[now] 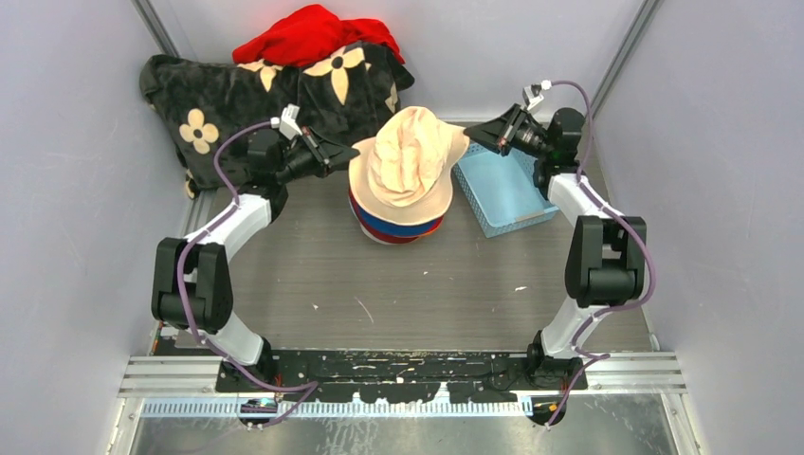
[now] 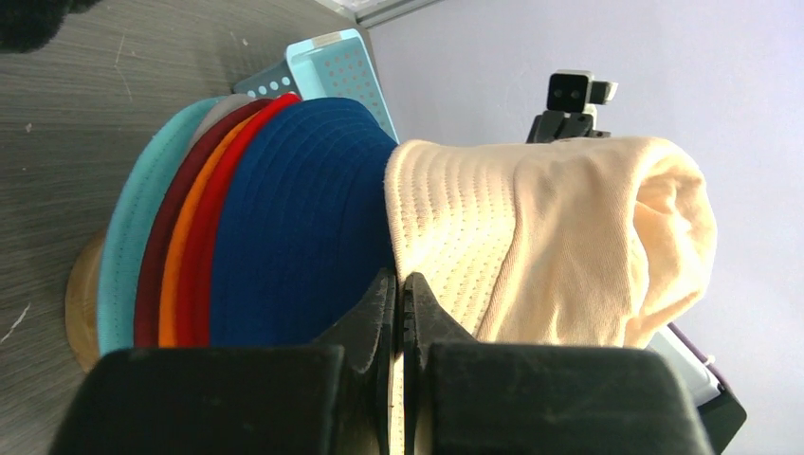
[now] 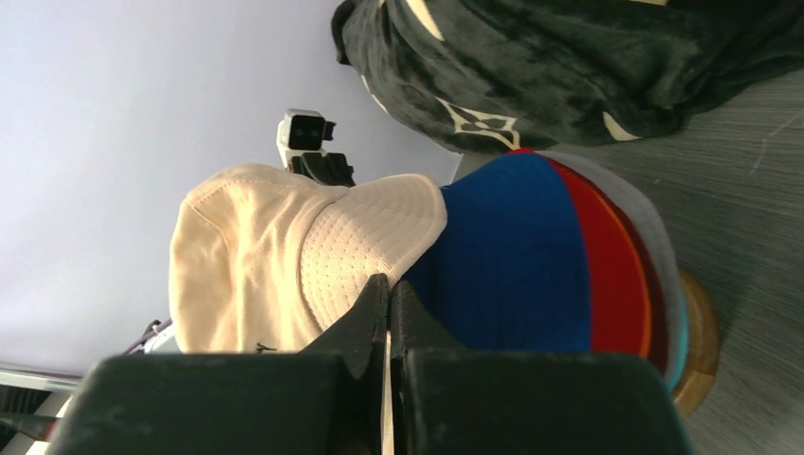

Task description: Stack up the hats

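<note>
A stack of bucket hats (image 1: pixel 398 226) sits on a round wooden stand in the middle of the table, with teal, grey, maroon, orange, red and royal blue (image 2: pixel 303 237) layers. A cream hat (image 1: pixel 408 161) is held over the top of the stack, its crown creased. My left gripper (image 1: pixel 353 154) is shut on the cream hat's brim (image 2: pixel 446 218) on the left side. My right gripper (image 1: pixel 471 137) is shut on the brim (image 3: pixel 370 237) on the right side. The blue hat (image 3: pixel 512 256) lies directly under the cream one.
A light blue perforated basket (image 1: pixel 502 190) stands right of the stack. A black blanket with cream flower marks (image 1: pixel 246 104) and a bright red cloth heap (image 1: pixel 313 38) lie at the back left. Grey walls close in both sides.
</note>
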Controlling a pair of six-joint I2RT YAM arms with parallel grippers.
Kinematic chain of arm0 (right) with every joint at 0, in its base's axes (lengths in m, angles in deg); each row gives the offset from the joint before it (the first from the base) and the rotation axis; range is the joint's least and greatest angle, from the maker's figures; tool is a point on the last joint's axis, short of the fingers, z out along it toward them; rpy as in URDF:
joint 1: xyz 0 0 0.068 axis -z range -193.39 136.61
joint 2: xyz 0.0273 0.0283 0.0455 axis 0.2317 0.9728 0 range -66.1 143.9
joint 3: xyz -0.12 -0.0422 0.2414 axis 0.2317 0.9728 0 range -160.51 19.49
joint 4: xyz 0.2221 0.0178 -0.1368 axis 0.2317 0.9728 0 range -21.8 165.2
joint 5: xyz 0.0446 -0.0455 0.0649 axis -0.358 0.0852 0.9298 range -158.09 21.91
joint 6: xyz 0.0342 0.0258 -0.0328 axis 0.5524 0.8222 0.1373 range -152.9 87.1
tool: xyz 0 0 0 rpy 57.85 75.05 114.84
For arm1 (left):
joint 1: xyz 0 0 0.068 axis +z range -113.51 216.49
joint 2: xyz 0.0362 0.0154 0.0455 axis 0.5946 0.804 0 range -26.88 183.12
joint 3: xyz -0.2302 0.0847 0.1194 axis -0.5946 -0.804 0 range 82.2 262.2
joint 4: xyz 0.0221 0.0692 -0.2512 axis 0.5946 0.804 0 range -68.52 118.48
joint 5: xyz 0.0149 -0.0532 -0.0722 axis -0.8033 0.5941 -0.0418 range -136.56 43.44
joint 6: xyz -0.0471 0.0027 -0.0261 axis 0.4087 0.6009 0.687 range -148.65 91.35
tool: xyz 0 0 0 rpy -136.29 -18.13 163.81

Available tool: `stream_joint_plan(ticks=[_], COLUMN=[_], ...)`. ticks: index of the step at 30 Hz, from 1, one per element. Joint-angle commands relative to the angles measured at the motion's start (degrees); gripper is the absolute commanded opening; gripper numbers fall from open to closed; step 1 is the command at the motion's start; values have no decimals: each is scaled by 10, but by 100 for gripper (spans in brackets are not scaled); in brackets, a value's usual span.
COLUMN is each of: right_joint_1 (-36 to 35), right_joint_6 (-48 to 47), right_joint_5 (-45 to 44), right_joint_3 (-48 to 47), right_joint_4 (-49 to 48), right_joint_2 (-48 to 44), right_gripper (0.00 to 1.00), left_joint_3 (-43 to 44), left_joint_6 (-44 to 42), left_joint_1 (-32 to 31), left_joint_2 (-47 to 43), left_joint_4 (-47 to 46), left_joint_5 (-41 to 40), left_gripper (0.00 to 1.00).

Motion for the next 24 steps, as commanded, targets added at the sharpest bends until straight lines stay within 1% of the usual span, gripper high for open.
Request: stream_joint_plan(ticks=[1,6,11,15,19,24], right_joint_1=[18,17,11,-4,-16,-16], right_joint_6=[7,6,-6,-34,-62,-101], right_joint_5=[-12,-7,-7,-13,-27,-47], right_joint_3=[-2,21,49,53,52,42], right_joint_4=[-76,-104,-117,-91,-62,-20], right_joint_2=[37,65,73,80,92,112], right_gripper=[1,1,1,1,1,1], left_joint_3=[-10,-64,-131,-169,-198,-197], left_joint_6=[4,0,-12,-26,-21,-4], left_joint_1=[11,18,25,30,48,65], left_joint_2=[9,8,0,8,30,64], left_joint_4=[-52,-100,-137,-147,-179,-215], left_joint_5=[-17,-32,-46,-55,-55,-44], left_gripper=[0,0,0,0,0,0])
